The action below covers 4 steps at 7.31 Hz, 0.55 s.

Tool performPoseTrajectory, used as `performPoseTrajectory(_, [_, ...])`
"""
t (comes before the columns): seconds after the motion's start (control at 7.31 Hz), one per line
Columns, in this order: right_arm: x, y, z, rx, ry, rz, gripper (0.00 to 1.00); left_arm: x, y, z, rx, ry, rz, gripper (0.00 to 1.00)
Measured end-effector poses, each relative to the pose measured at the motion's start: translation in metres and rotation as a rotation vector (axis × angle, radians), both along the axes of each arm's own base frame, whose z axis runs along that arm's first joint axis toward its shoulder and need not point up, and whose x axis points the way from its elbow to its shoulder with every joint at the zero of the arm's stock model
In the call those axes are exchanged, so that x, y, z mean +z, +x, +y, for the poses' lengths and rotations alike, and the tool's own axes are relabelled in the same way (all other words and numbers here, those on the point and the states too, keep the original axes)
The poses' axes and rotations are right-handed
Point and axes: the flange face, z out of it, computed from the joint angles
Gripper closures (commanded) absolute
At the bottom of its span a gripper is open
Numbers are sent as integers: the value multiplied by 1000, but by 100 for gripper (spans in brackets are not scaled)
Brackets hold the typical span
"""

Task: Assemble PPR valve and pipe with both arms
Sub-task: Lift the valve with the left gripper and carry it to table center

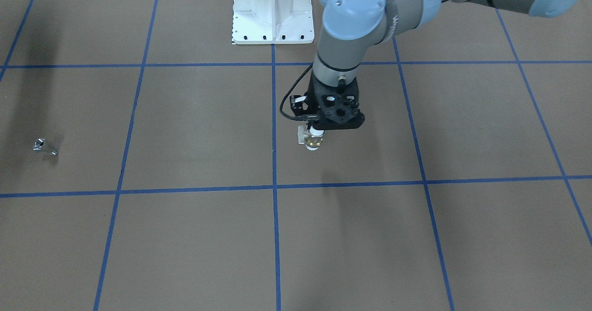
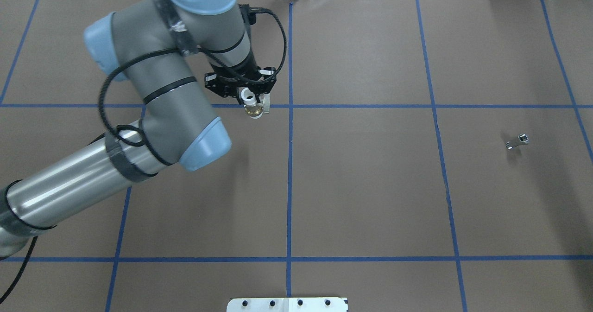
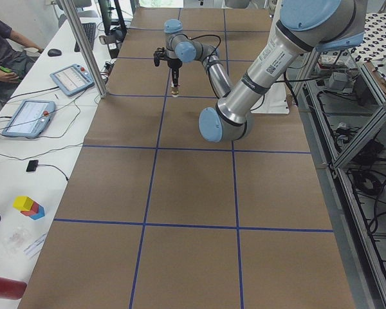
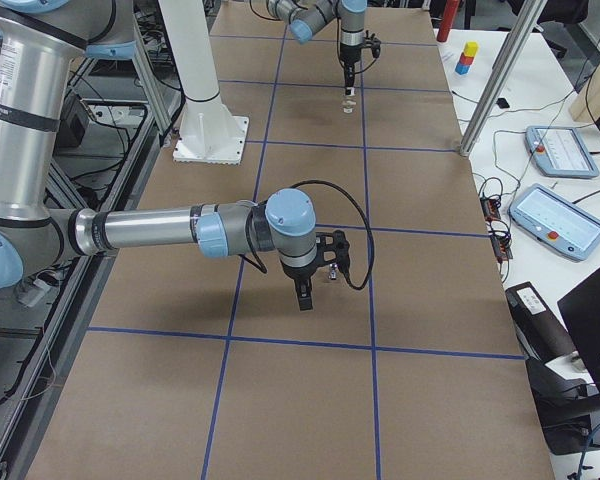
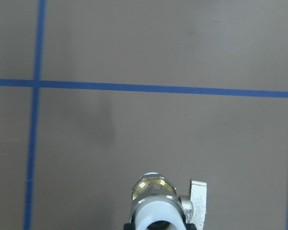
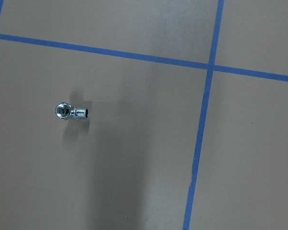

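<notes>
My left gripper (image 1: 315, 132) is shut on the PPR valve (image 1: 313, 141) and holds it upright a little above the brown table, near the middle. The valve also shows in the overhead view (image 2: 254, 110) under the left gripper (image 2: 250, 98), and in the left wrist view (image 5: 154, 192) with its brass middle, white ring end and side handle. The pipe (image 1: 44, 146), a tiny bent chrome fitting, lies alone on the table far on my right (image 2: 518, 141); it also shows in the right wrist view (image 6: 70, 111). My right gripper (image 4: 302, 297) shows only in the exterior right view, above the table; I cannot tell if it is open or shut.
The white bolted pedestal (image 1: 273, 13) stands at the robot's edge of the table. Blue tape lines (image 2: 290, 163) divide the brown table into squares. A side desk with tablets (image 3: 71, 78) and a post (image 3: 83, 45) runs along the far edge.
</notes>
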Motion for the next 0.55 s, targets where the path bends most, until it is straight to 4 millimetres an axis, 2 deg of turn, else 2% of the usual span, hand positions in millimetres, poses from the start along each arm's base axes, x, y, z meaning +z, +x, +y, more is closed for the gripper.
performPoseTrajectory(0.27, [0, 0, 0, 0, 0, 0, 0, -14, 40, -31, 0, -6, -4, 100])
performPoseTrajectory(0.55, [0, 0, 0, -1, 1, -2, 0, -18, 74, -44, 13, -19, -18, 100])
